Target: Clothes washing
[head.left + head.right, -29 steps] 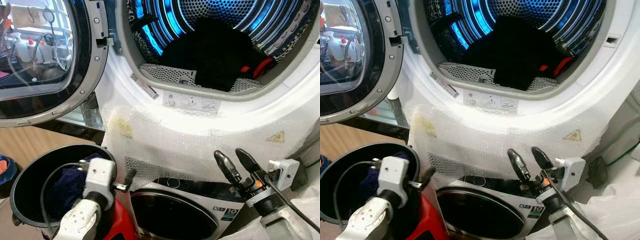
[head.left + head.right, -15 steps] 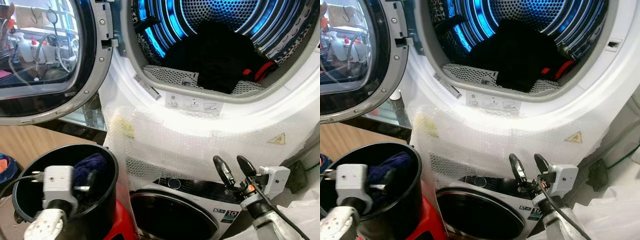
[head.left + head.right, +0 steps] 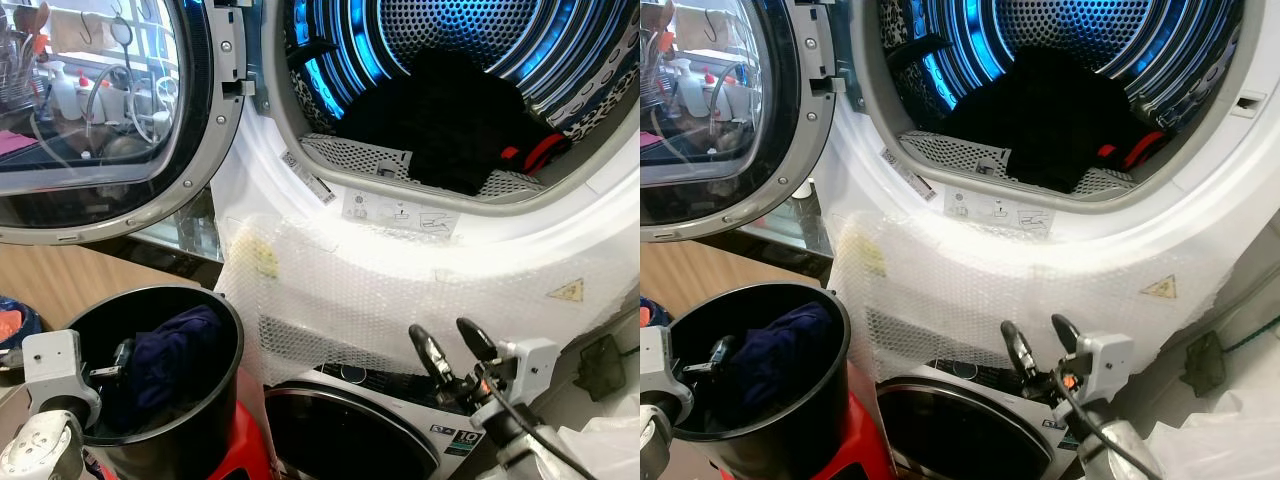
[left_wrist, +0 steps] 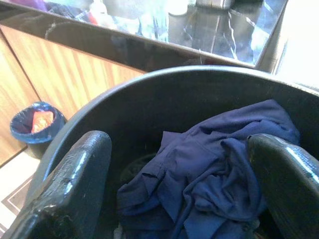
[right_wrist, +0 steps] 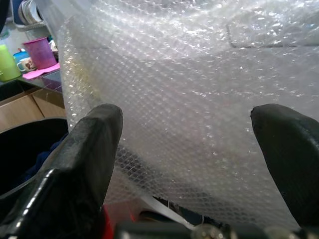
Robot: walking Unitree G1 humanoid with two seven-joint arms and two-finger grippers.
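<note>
Navy cloth [image 3: 170, 350] sits bunched in the black bucket [image 3: 205, 440], with more dark clothes [image 3: 455, 120] up in the open drum [image 3: 440, 40]. Left gripper [image 4: 179, 199] hangs over the bucket, spread wide and holding nothing. Right gripper [image 3: 450, 345] faces the bubble wrap [image 3: 400, 300], its 2 fingers parted and empty.

Right gripper [image 3: 450, 338]: 2 long black fingers, white camera box, black cable. Left gripper [image 3: 118, 358]: white box, silver perforated arm.
</note>
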